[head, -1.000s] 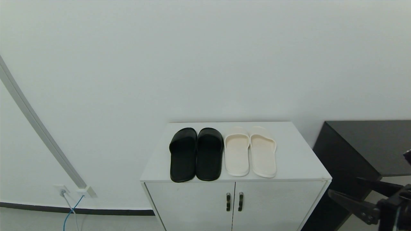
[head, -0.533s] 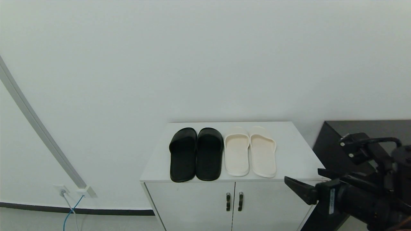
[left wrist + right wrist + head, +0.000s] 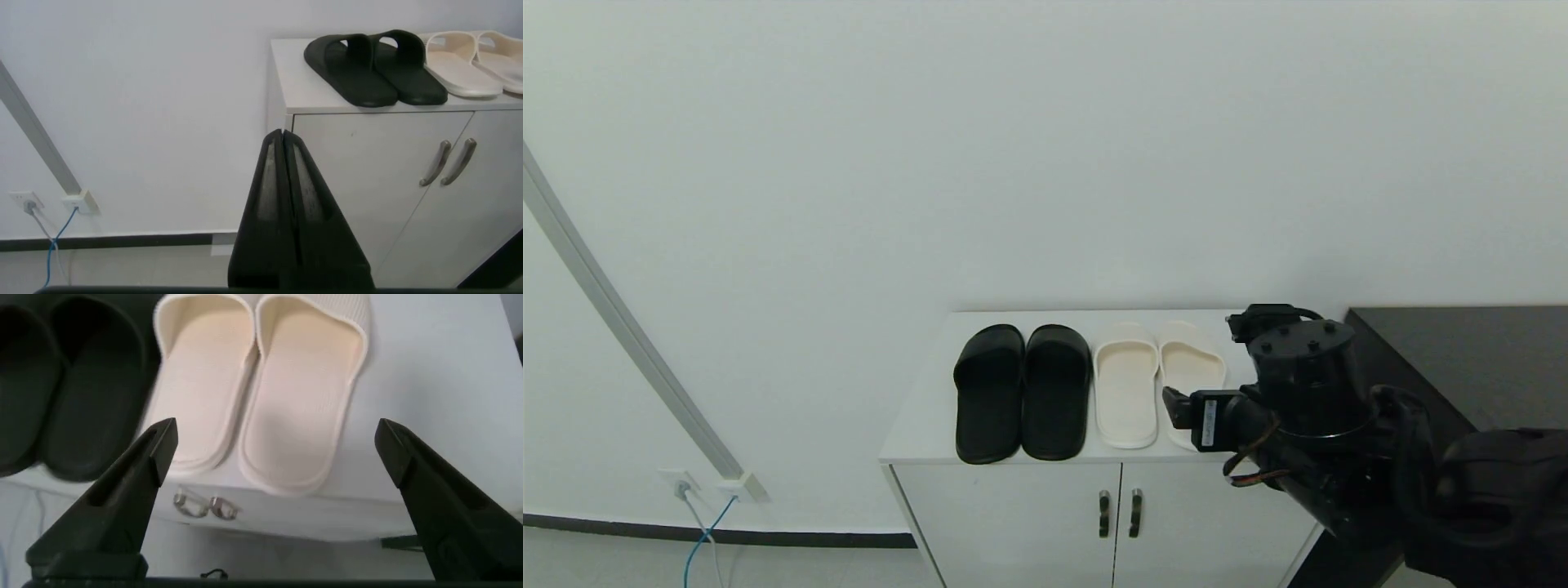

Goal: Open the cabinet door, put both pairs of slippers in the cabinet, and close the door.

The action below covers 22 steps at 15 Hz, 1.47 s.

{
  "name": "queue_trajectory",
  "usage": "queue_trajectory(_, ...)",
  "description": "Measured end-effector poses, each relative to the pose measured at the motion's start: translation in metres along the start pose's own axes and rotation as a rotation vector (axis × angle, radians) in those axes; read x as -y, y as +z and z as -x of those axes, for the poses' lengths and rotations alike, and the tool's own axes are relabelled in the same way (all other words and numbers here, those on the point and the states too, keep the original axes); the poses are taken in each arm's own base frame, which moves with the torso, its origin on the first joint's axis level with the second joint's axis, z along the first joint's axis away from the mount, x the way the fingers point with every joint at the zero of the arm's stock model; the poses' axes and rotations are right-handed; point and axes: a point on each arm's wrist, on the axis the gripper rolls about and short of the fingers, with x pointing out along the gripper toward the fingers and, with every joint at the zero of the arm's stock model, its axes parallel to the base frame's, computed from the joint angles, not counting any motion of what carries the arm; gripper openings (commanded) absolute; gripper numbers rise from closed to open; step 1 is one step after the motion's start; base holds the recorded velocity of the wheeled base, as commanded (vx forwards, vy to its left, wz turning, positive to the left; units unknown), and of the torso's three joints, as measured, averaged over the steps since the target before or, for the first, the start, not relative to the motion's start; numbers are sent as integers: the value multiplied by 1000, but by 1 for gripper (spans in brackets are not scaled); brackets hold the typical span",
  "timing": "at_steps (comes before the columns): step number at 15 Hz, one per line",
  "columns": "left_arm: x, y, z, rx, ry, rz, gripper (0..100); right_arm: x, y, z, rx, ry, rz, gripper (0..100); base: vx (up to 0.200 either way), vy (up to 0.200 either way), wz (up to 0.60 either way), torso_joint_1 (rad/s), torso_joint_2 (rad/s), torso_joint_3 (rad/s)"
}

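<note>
Two doors (image 3: 1013,523) shut, slippers (image 3: 1127,384) on top
My right gripper (image 3: 276,433) gapes, left gripper (image 3: 283,143) pressed together; lower squarely onto a handle (image 3: 1134,513)

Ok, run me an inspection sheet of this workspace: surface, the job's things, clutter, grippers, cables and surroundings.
Surface: white cabinet top, flat, carrying both pairs.
Job's things: black slippers and cream slippers lie side by side, black pair on the robot's left, toes toward the wall. The cabinet doors are both shut, with two handles at the middle seam.
Clutter: nothing seen.
Grippers: left gripper is shut, off to the left of the cabinet. Right gripper is open, above the cream slippers.
Cables: blue and white cables plugged into sockets low on the wall.
Surroundings: white wall, slanting grey trunking, black table right of the cabinet.
</note>
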Motion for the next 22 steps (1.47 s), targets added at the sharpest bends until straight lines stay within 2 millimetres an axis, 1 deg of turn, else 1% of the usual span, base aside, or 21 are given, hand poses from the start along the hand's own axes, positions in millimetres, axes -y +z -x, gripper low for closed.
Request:
queue_trajectory(2,0,0,0,0,1,0,0,-9,-3,-17,8,-48,4,100,0,0,0,0,0,0)
queue_trajectory(4,0,0,0,0,1,0,0,-20,-5,-40,28,-95,0,100,0,0,0,0,0,0)
queue_trajectory(6,0,0,0,0,0,0,0,-26,-7,-58,33,-112,7,100,0,0,0,0,0,0)
queue_trajectory(9,0,0,0,0,1,0,0,-32,-13,-78,35,-124,30,100,0,0,0,0,0,0)
queue_trajectory(11,0,0,0,0,1,0,0,-36,-12,-90,49,-127,38,100,0,0,0,0,0,0)
queue_trajectory(18,0,0,0,0,1,1,0,-38,-10,-134,77,-160,45,100,0,0,0,0,0,0)
queue_trajectory(22,0,0,0,0,1,1,0,-36,-11,-156,116,-138,60,100,0,0,0,0,0,0)
